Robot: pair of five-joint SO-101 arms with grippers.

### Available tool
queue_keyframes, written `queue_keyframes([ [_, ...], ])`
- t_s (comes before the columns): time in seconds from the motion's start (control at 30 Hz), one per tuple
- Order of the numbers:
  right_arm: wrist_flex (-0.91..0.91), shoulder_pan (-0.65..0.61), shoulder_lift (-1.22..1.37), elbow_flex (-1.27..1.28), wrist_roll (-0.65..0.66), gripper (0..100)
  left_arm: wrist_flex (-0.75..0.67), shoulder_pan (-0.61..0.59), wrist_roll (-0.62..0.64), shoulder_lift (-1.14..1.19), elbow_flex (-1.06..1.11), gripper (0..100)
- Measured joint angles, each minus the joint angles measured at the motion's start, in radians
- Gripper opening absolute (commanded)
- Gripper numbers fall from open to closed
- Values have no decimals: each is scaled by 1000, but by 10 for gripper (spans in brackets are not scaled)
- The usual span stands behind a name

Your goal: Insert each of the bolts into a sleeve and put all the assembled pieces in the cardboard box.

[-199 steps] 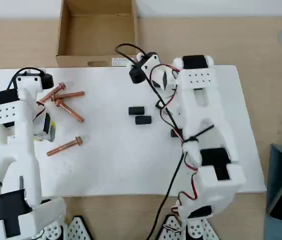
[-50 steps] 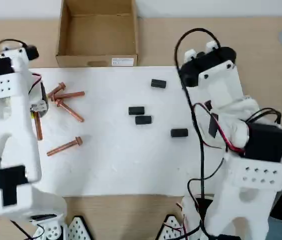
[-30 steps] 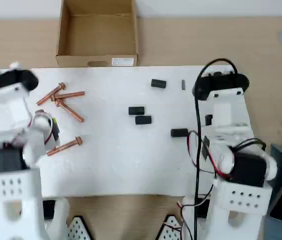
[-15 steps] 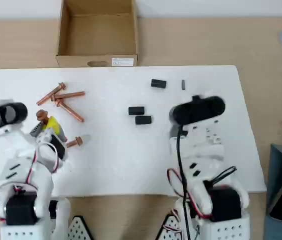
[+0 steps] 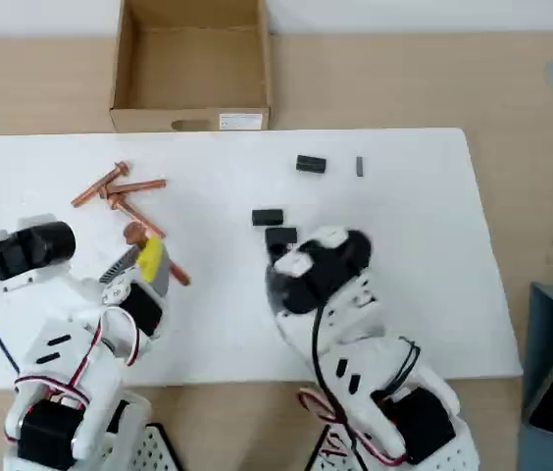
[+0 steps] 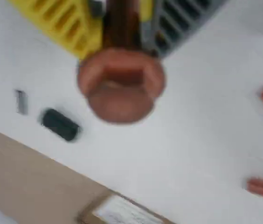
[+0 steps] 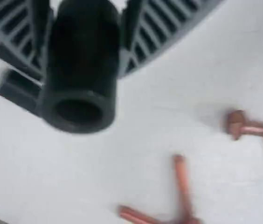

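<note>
Mira: Both arms have drawn back toward their bases and swung in toward each other since the earlier frames, and each now carries a part.

Jon: What does the left gripper [image 6: 120, 18] have?

Mira: Its yellow and grey fingers [image 6: 61, 23] are clamped on a bolt [image 6: 121, 86], gripping the shaft just behind the head. From above, it hangs over the left half of the mat [image 5: 433, 245], near the loose bolts [image 5: 120, 186].

Jon: And the right gripper [image 7: 85, 37]?

Mira: It is closed around a sleeve [image 7: 82, 70], held over mid-mat just beside the loose sleeves [image 5: 268, 217]. The box [image 5: 190, 119] sits at the mat's far edge with nothing in it.

Jon: How do the parts look?

Mira: The bolt is copper-coloured, with a round flanged head and a slim, straight shaft. The sleeve is a short black tube, and its round bore looks barely wider than that shaft.

Jon: So what could go wrong from here?

Mira: Probably alignment. If the two axes are off, the shaft tip would catch the sleeve's rim instead of entering. That push could twist the bolt in its grip, since most of its length hangs free. The smooth sleeve could also rotate or slip out and fall among the loose sleeves. A sideways swing might sweep those as well.
</note>
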Motion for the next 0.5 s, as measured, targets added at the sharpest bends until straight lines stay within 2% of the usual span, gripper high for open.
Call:
queue_keyframes([
  [0.3, -2, -138, -14, 23, 6, 9, -226, 58, 40, 0, -18, 5],
  [0.5, -3, -170, -14, 54, 69, 9, -255, 186, 40, 0, -21, 5],
])
